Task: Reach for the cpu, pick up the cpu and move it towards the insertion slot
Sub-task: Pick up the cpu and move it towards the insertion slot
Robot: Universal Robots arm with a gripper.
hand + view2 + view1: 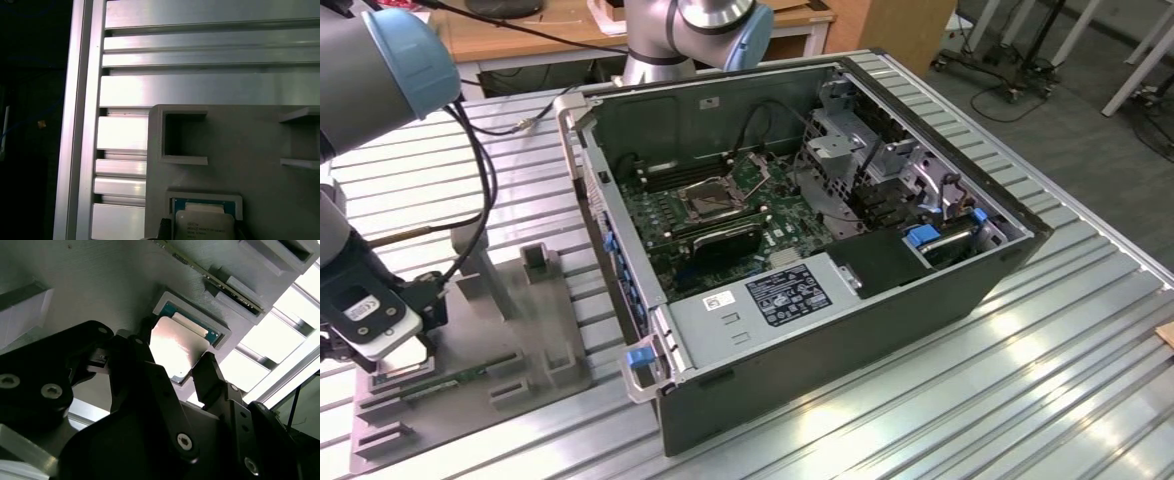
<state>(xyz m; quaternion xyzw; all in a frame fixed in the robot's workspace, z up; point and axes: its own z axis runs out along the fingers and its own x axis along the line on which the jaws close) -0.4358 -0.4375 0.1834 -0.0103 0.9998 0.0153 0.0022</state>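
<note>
Setting: a robotics laboratory or test workshop. Evidence noted in the exterior view:
- A robot arm (694, 30) stood at a slotted aluminium table (1067, 330).
- A desktop computer case (881, 340) lay on it with one side open, its circuit board (720, 215) exposed.
- A grey parts fixture (554, 345) sat beside the case.
- A wooden desk (547, 35) and wheeled stands (1001, 80) stood behind.

Cpu (172, 342) in fixture pocket (205, 195), probably directly beneath the gripper (176, 346)

Harsh glare whitens the cpu (172, 347); foreground blurred.
</note>
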